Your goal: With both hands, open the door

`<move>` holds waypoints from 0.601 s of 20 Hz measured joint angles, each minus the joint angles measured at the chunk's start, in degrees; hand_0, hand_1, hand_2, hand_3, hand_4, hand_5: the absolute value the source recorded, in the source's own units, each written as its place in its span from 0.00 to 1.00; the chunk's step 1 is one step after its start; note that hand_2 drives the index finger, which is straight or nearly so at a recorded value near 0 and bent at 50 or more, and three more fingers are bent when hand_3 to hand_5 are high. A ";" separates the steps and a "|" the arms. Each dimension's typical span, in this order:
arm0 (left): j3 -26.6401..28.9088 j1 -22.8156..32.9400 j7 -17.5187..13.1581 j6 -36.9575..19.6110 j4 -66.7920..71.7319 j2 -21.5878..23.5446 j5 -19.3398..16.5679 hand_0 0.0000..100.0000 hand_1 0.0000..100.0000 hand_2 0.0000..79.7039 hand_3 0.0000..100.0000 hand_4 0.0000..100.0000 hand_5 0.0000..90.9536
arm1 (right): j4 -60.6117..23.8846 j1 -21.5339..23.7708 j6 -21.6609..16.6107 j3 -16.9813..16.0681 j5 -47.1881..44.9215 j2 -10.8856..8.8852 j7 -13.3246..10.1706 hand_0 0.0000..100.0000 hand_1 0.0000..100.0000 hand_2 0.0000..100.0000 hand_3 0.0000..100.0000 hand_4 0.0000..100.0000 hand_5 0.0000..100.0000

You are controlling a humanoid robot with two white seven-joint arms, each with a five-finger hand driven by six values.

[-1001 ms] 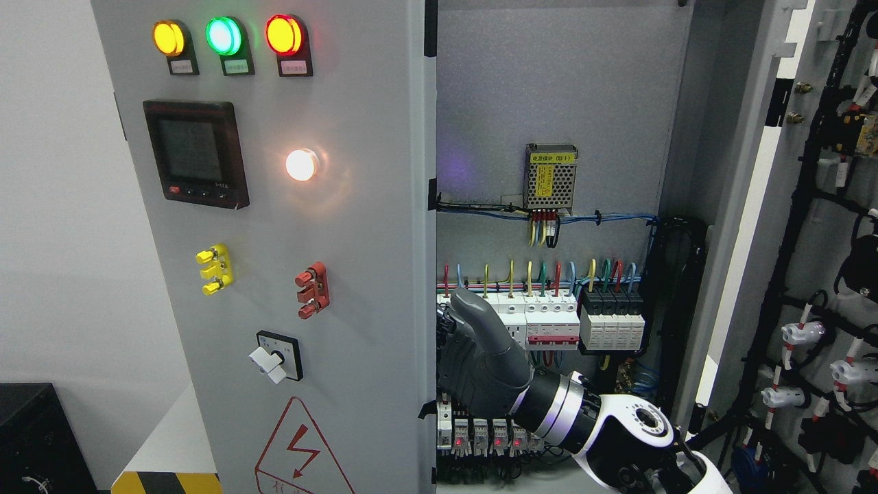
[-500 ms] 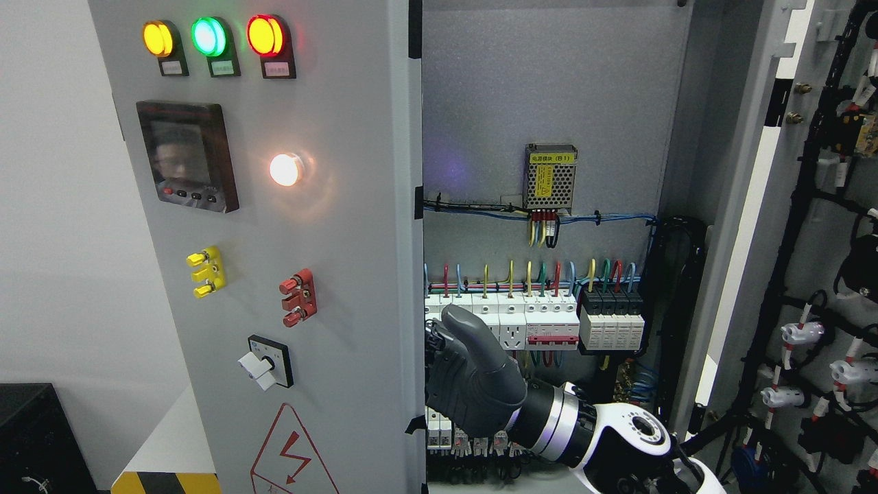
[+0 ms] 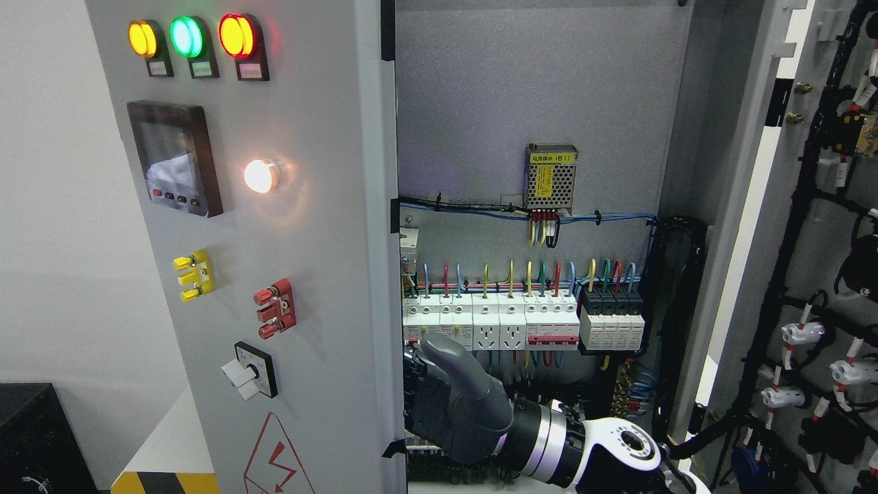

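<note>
The grey left door of the electrical cabinet stands partly open; its front carries lamps, a meter and switches. My right hand comes in from the lower right and sits against the door's inner edge low down, its dark fingers curled on that edge and the thumb pointing up. The right door is swung wide open at the right, its inside covered with black wiring. My left arm does not show.
Inside the cabinet, a row of white breakers with coloured wires sits just above my hand. A small power supply hangs higher up. A black box and a yellow-black striped edge lie at the lower left.
The left door has swung further open toward the left, uncovering more breakers. My right hand has moved left and down along with the door's edge.
</note>
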 measured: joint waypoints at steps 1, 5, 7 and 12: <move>0.00 0.00 0.00 0.05 0.00 0.00 0.00 0.12 0.56 0.00 0.00 0.00 0.00 | -0.28 0.06 -0.06 0.33 -0.01 -0.10 0.00 0.07 0.14 0.00 0.00 0.00 0.00; 0.00 0.00 0.00 0.19 0.00 0.00 0.00 0.12 0.56 0.00 0.00 0.00 0.00 | -1.51 0.29 -0.12 1.79 -0.03 -0.42 0.07 0.07 0.14 0.00 0.00 0.00 0.00; 0.00 0.00 0.00 0.20 0.00 0.00 0.01 0.12 0.56 0.00 0.00 0.00 0.00 | -2.15 0.36 -0.12 2.55 -0.04 -0.54 0.10 0.07 0.14 0.00 0.00 0.00 0.00; 0.00 0.00 0.00 -0.09 0.00 0.00 0.00 0.12 0.56 0.00 0.00 0.00 0.00 | -3.57 0.46 -0.10 4.42 -0.04 -0.76 0.12 0.07 0.14 0.00 0.00 0.00 0.00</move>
